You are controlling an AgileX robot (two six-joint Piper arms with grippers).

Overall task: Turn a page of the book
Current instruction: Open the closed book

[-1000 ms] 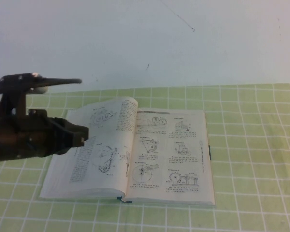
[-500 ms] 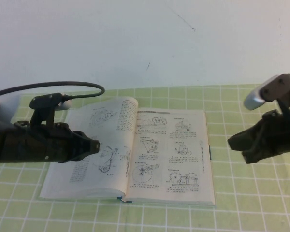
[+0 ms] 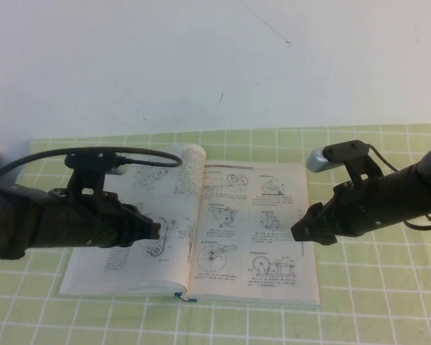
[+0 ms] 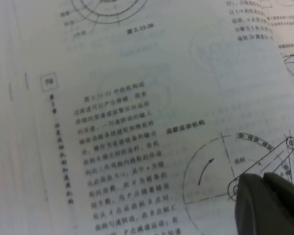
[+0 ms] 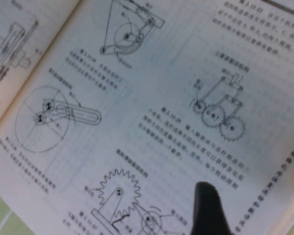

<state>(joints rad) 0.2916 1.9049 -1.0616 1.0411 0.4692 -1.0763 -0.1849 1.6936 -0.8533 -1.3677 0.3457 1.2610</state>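
The book lies open on the green checked cloth, its white pages printed with machine drawings. My left gripper is over the middle of the left-hand page, shut and empty; in the left wrist view the gripper is at a circle diagram on that page. My right gripper is over the outer part of the right-hand page. In the right wrist view its dark tip hangs just above that page, near a gear drawing and the outer edge.
The green checked cloth covers the table around the book. A white wall stands close behind. A black cable loops over the left arm near the book's far left corner.
The left gripper has moved right, further over the left page. The right arm has come in from the right, and its tip is now over the right page.
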